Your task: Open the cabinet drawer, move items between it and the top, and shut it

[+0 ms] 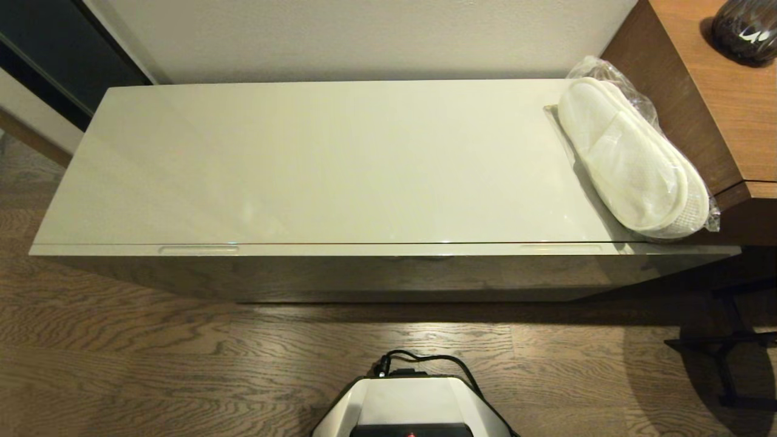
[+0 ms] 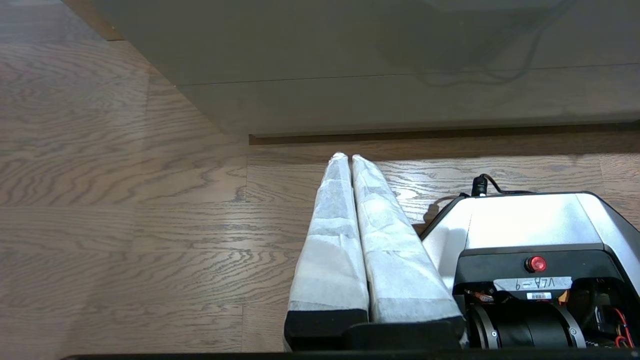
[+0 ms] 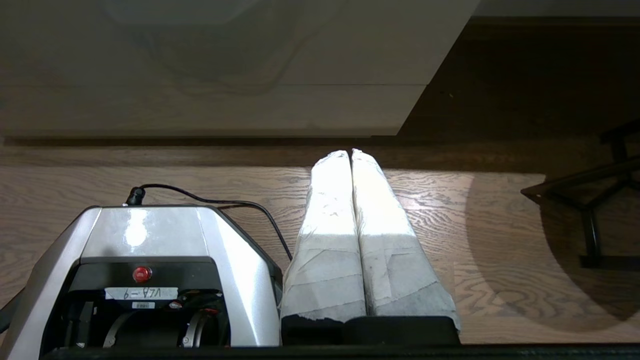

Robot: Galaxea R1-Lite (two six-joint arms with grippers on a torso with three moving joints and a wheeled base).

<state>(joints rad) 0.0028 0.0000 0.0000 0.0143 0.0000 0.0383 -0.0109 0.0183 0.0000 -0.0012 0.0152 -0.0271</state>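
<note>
The pale beige cabinet top (image 1: 315,164) stretches across the head view, bare except at its right end. There the clear pack of two white slippers (image 1: 631,161) lies against the brown desk. The drawer (image 1: 376,270) below is pushed in flush, with its two slim notches along the front rim. The denim jacket is out of view. Neither gripper shows in the head view. My left gripper (image 2: 348,157) hangs low over the floor beside my base, shut and holding nothing. My right gripper (image 3: 350,152) hangs the same way on the other side, shut and holding nothing.
The taller brown wood-grain desk (image 1: 722,91) stands against the cabinet's right end, with a dark glossy object (image 1: 745,27) on it. A black metal frame (image 1: 728,358) stands on the floor at the right. My base (image 1: 413,406) faces the cabinet across wood flooring.
</note>
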